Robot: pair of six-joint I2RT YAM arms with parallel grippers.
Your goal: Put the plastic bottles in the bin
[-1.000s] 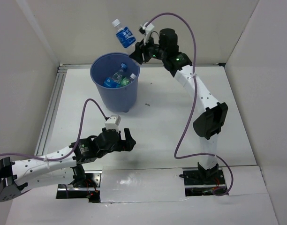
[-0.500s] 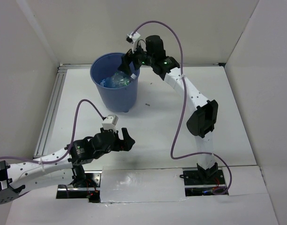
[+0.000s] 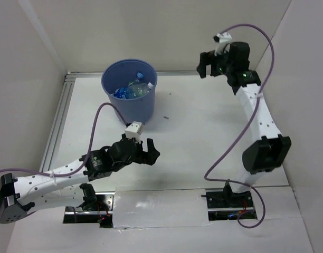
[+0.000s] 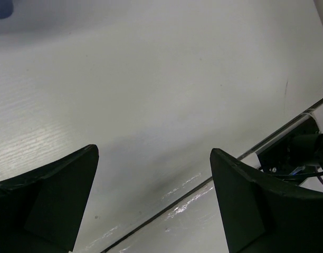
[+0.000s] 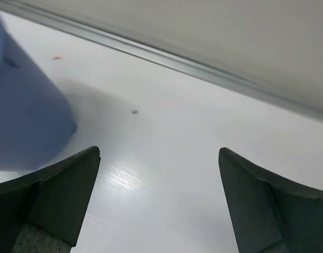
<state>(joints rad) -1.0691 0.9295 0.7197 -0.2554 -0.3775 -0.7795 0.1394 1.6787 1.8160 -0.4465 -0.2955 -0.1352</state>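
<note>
The bin point(image 3: 129, 105) is standing on the white bench point(image 3: 193, 132) towards the far left. The plastic bottles point(image 3: 131, 89) are lying heaped inside it, clear ones with blue labels and a white cap showing near the rim. No bottle is lying on the bench in any view.

The right gripper point(image 3: 203, 64) is hanging in the air well to the right of the bin, near the back wall, pointing towards the bin. Its jaws are standing wide apart with nothing between them. In its wrist view, the bin's blue wall is showing at the left edge, beyond the left finger.

The left gripper point(image 3: 152, 150) is hovering low over the bench, nearer than the bin and slightly to its right. Its jaws are also spread apart and holding nothing, with only bare bench showing between them.
</note>
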